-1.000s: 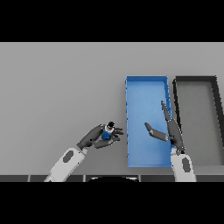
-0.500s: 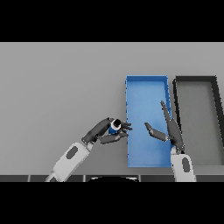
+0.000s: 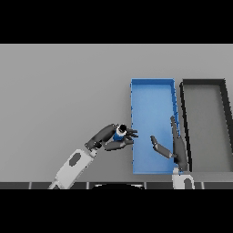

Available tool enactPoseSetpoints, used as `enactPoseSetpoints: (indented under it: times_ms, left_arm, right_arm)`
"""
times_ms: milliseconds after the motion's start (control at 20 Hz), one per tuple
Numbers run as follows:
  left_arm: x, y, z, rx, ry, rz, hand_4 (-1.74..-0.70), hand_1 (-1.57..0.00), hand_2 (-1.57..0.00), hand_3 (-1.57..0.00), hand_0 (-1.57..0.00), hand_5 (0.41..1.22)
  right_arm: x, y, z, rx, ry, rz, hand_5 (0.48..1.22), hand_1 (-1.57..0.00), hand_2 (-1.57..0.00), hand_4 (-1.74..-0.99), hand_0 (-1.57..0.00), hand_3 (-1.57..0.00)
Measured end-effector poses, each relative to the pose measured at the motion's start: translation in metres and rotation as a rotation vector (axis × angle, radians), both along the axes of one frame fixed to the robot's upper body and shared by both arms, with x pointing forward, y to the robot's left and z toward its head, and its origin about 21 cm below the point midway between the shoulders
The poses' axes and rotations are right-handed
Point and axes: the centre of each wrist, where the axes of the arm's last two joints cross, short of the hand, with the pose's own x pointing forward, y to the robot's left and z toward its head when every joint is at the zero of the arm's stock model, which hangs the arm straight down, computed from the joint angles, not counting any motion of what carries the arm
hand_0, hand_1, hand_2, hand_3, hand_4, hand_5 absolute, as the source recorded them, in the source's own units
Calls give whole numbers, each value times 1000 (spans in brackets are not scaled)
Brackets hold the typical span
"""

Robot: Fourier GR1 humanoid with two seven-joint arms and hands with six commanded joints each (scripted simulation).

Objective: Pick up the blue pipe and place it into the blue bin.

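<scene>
Blue pipe (image 3: 120,133) sits pinched in our left hand (image 3: 111,138), fingers and thumb curled round it, just outside the left wall of the blue bin (image 3: 152,88), toward the bin's near end and close to the table's (image 3: 63,86) near edge. From above we cannot tell how high the pipe is carried, nor whether it clears the bin's rim. Our fingertips reach right up to the bin's left wall, so the first risk we see is a knock: if we move right without enough height, the fingers or the pipe could strike the wall and shove the bin sideways into the black bin (image 3: 205,118) beside it, or jar the pipe loose. Only a small part of the pipe shows between the fingers, so we judge the grasp to be short, and a bump might twist the pipe out over the table instead of into the bin. Our right hand (image 3: 175,148) hangs over the near right corner of the blue bin with its fingers straight and its thumb spread toward the left, holding nothing. It takes up room above the very end of the bin we are nearest to, so a crossing there could bring the two hands together; letting go too early, over the wall itself, would leave the pipe perched or rolling back out.
</scene>
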Motion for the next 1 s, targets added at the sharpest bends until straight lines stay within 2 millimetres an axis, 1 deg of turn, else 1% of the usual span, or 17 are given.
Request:
enactPoseSetpoints:
  times_ms: [100,200,300,350,400,450,550,600,650,750,800,850,900,1000]
  left_arm:
    - [-1,5,-1,2,-10,2,-1474,-1571,-1571,-1571,-1571,1221]
    - [-1,4,1,4,-17,-1,-1475,-1571,-1571,-1571,-1571,1221]
    - [-5,6,-2,6,-21,-7,-1475,-1571,-1571,-1571,-1571,1221]
    - [-3,6,-1,12,-21,1,-1475,-1571,-1571,-1571,-1571,1221]
    - [-2,7,1,15,-20,5,-1474,-1571,-1571,-1571,-1571,1221]
    - [-2,5,2,17,-19,0,-1474,-1571,-1571,-1571,-1571,1221]
    - [-1,5,3,24,-20,-1,-1473,-1571,-1571,-1571,-1571,1221]
    - [1,6,4,30,-23,2,-1473,-1571,-1571,-1571,-1571,1221]
    - [0,5,2,31,-23,1,-1473,-1571,-1571,-1571,-1571,1221]
    - [-1,4,3,27,-24,-4,-1474,-1571,-1571,-1571,-1571,1221]
    - [-2,4,2,35,-30,-5,-1474,-1571,-1571,-1571,-1571,1221]
    - [-2,3,5,36,-38,-7,-1474,-1571,-1571,-1571,-1571,1221]
    - [0,4,6,36,-44,-9,-1474,-1571,-1571,-1571,-1571,1221]
    - [3,0,7,49,-39,-6,-1475,-1571,-1571,-1571,-1571,1221]
  right_arm:
    - [0,2,2,-3,-8,-27,572,-11,-3,-1194,1,1]
    - [0,0,5,41,-55,-18,571,-22,-30,-1166,1,1]
    - [2,-7,22,129,-176,58,592,-14,-25,-1175,1,1]
    - [1,-7,32,141,-218,108,597,-11,-20,-1169,1,1]
    - [2,-11,42,152,-229,147,592,-8,-16,-1163,1,1]
    - [2,-15,54,127,-233,195,589,-6,-12,-1165,1,1]
    - [2,-12,78,114,-234,302,567,-4,-8,-1177,1,1]
    - [2,-6,90,96,-230,357,554,-3,-6,-1185,1,1]
    - [5,-6,98,65,-182,383,543,-2,-4,-1194,1,1]
    - [7,-1,104,1,-111,440,537,-1,-3,-1219,1,1]
    - [10,2,108,-15,-111,483,531,-1,-2,-1230,1,1]
    - [13,5,112,-26,-105,515,526,0,-1,-1246,1,1]
    - [16,12,115,-39,-103,550,523,0,-1,-1256,1,1]
    - [21,23,123,-60,-89,600,524,0,0,-1242,1,1]
